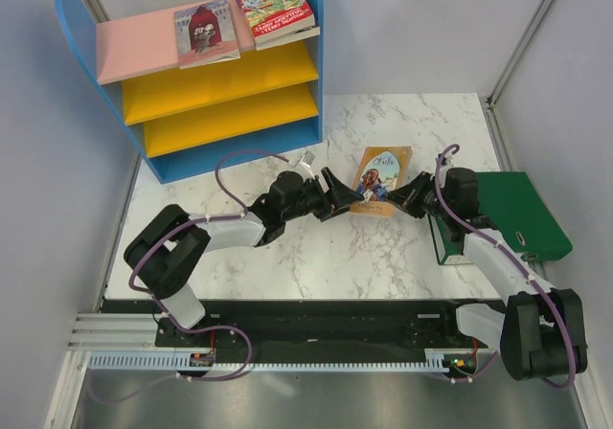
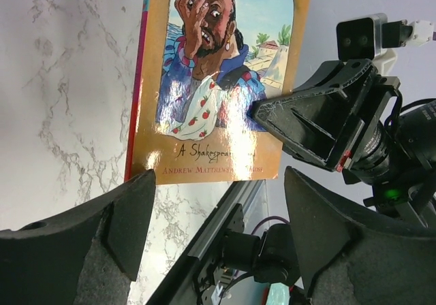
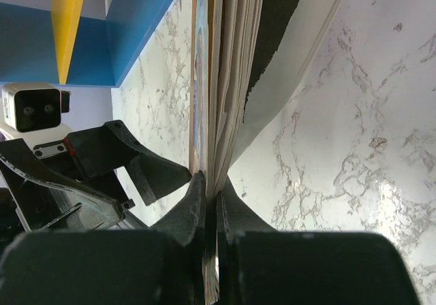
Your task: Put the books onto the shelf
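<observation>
Firmly, the tan arched-picture paperback [image 1: 382, 175] was pinched at its edge by the right gripper [image 1: 400, 192]; the left gripper [image 1: 342, 197] was held agape just left of it.

A dark green binder [image 1: 522, 214] is lying flat at the right side of the white marble-patterned table [image 1: 383, 257]. A black strip [image 1: 316, 319] and a ribbed aluminium rail [image 1: 287, 360] are running along the near edge.
</observation>
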Robot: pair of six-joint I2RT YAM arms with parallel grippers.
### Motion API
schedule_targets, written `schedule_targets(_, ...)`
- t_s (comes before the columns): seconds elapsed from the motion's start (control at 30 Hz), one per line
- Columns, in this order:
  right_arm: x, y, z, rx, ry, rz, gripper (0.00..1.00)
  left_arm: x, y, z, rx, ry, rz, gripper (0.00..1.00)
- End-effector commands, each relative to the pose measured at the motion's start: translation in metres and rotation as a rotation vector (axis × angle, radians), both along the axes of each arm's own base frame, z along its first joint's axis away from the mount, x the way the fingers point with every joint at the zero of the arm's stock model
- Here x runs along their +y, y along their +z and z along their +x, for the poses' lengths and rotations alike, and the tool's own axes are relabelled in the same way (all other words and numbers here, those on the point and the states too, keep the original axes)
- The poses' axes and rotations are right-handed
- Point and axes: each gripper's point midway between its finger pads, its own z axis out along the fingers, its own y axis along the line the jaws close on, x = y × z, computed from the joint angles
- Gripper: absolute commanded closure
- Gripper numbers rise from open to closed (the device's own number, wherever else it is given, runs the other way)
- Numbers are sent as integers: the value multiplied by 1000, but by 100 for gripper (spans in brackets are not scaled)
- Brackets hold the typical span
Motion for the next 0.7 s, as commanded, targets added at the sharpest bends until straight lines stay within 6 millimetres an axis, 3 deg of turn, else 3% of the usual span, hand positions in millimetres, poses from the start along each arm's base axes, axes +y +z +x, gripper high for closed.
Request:
schedule_targets(0.0, 8, 41, 6, -118, 42, 29, 96, -10, 22, 13, -37, 25, -43, 18)
schedule_targets(0.17, 5, 48, 8, -145, 31, 16, 96, -14, 20, 9, -10, 9, -46, 20)
schedule_targets(0.33, 3, 49, 10, -146, 28, -11, 96, 15, 13, 4, 6, 88, 50, 19)
schedule_targets(0.47, 3, 47, 13, -138, 30, -11, 96, 32, 22, 3, -40, 134, 102, 16)
schedule_targets(0.67, 4, 48, 12, -139, 33, -1, 96, 18, 21, 7, -62, 94, 82, 16)
